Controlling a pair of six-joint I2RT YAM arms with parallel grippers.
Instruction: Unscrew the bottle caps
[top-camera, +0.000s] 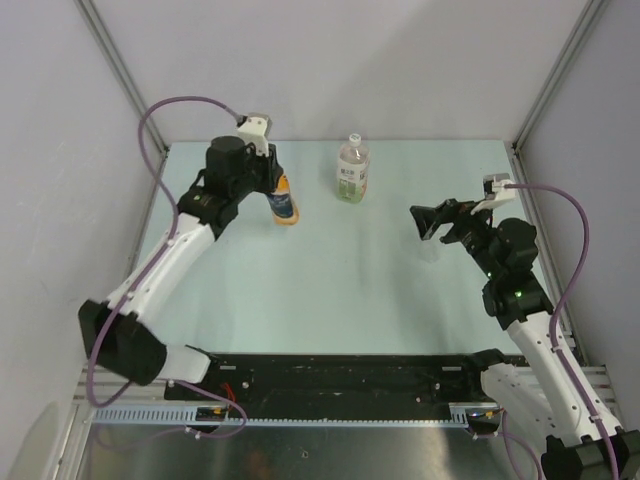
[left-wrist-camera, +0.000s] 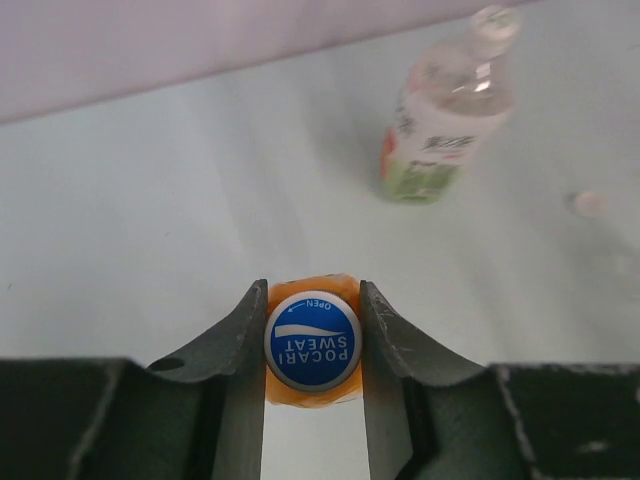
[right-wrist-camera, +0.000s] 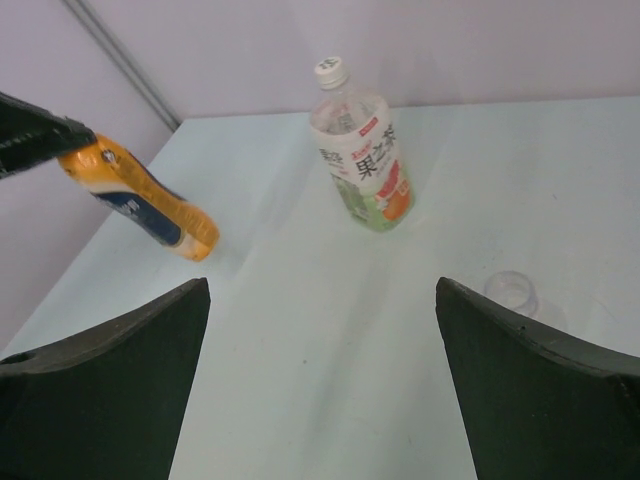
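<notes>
Bottle caps show poorly from the top external view. Only the white plastic screw cap (top-camera: 353, 140) is plain, on the clear green-labelled plastic bottle (top-camera: 352, 172) standing far back on the pale green table (top-camera: 330, 290). Grey-white walls (top-camera: 400, 60) and aluminium corner posts (top-camera: 122, 70) box the table in. Over the orange plastic bottle (top-camera: 283, 203) sit the left jaws; the right jaws hang spread, well apart from both bottles.

Left wrist view: the blue round plastic cap (left-wrist-camera: 312, 342), lettered POCARI SWEAT and OPEN in white, is pinched between the left jaws, atop the orange bottle. A small translucent object sits on the table beyond.

Right wrist view: the spread jaws frame the clear bottle, with that translucent object partly behind the right jaw.
</notes>
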